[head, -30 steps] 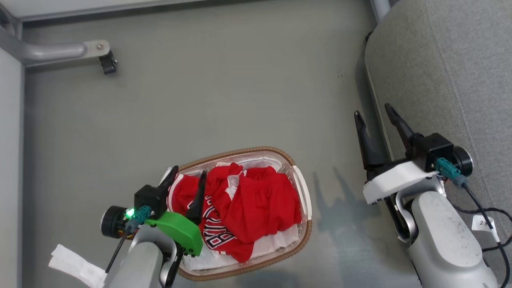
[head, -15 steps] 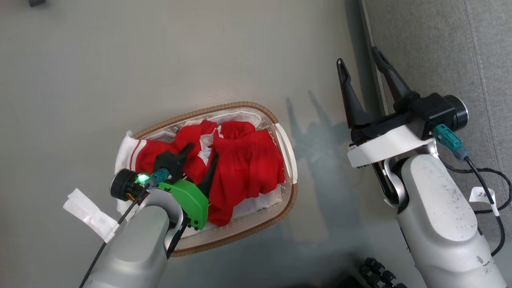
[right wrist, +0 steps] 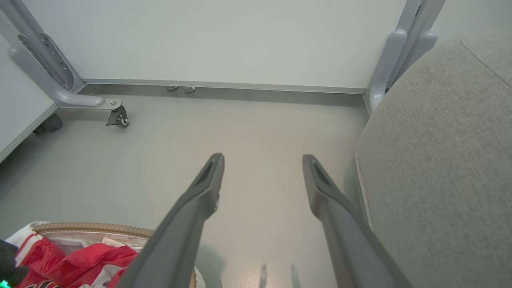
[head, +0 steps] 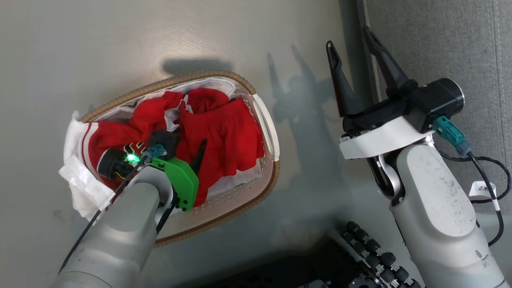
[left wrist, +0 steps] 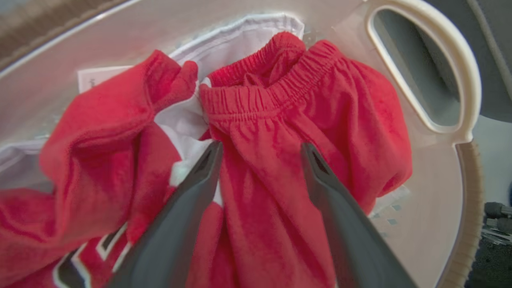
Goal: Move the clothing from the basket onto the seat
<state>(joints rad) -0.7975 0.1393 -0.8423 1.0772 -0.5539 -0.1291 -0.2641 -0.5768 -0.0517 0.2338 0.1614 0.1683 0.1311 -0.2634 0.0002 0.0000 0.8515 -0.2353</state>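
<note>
Lying bunched in the oval white perforated plastic laundry basket (head: 192, 77) with the brown woven rim is the red clothing (head: 224, 128). The red basketball shorts (left wrist: 280, 120), elastic waistband uppermost, sit toward the end with the white loop handle. The red jersey with white trim and black-and-white lettering (left wrist: 92, 132) lies crumpled beside them, touching them, and reaches toward the other end. Under both is a white garment, which spills over the rim at the far end from the handle.

Down inside the basket is the left gripper (left wrist: 261, 147). Its two long dark fingers are spread wide, with a stretch of the shorts lying between them and nothing pinched. One fingertip is at the seam where shorts and jersey meet, the other on the shorts. Whether they press into the cloth I cannot tell.

The basket stands on a smooth grey floor (head: 120, 36). Off to its handle side, apart from it, the right gripper (head: 348, 37) hangs above bare floor with fingers parted and nothing between them, just beside the edge of the large light-grey fabric sofa cushion (head: 432, 40). No clothing lies on the part of the cushion I can see.
</note>
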